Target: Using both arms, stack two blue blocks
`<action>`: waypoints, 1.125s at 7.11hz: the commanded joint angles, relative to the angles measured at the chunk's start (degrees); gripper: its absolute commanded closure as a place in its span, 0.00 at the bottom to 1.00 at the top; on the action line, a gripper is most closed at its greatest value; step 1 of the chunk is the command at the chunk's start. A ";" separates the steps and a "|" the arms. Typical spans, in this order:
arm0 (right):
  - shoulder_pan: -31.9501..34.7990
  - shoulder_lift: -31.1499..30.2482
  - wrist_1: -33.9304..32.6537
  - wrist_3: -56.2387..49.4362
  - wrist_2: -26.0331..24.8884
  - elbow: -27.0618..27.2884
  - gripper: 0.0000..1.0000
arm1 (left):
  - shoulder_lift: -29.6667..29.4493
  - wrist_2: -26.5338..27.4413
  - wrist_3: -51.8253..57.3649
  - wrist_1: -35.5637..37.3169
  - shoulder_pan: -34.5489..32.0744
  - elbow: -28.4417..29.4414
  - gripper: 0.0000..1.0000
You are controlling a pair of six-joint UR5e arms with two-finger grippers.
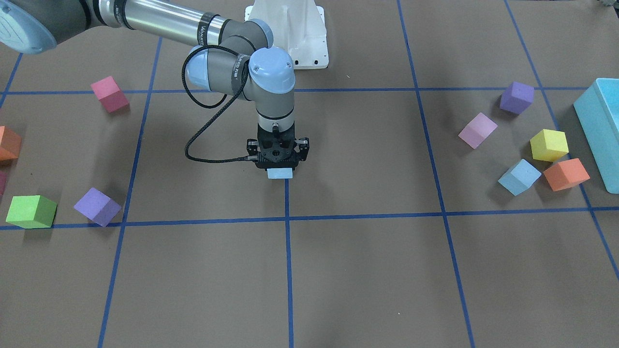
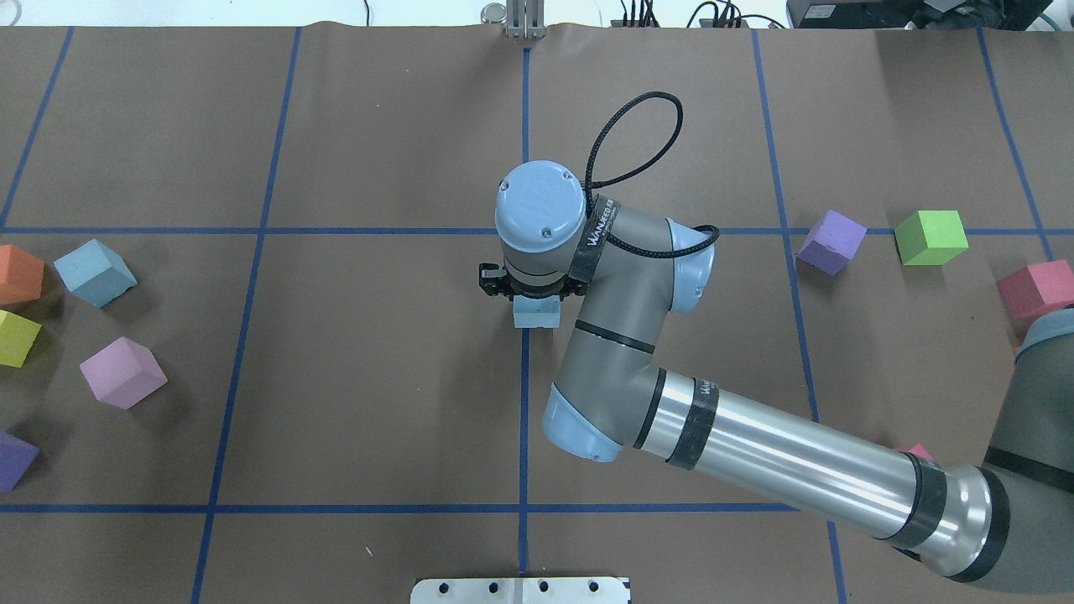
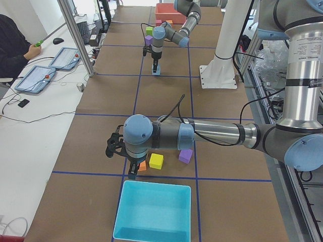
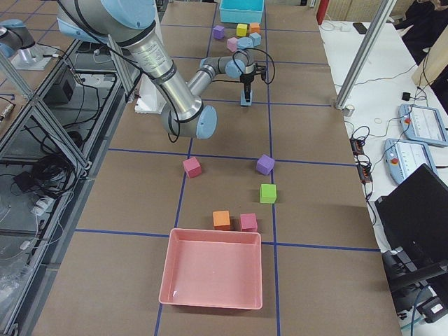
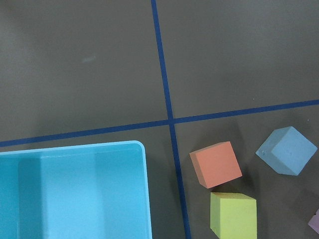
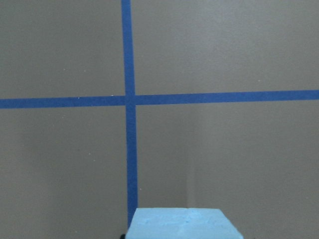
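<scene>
Right hand [image 1: 280,168] over one blue block [image 1: 280,174]

The right arm [image 2: 780,457] is showing off a polished silver tube ringed with black bands, matte grey joint housings and round light-blue caps, one cap carrying small screws, with white lettering running along a black band near the wrist. A braided black cable [image 1: 210,161] is looping out from the wrist and feeding back into the black right gripper [image 1: 280,166], its body bristling with little bolts and brackets. The left arm [image 3: 222,133] is wearing the very same silver, grey, pale blue and black.
</scene>
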 commanded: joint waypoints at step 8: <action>-1.84 1.33 0.29 1.08 -2.35 -1.29 0.04 | 0.00 0.00 0.09 -0.09 0.06 0.55 0.02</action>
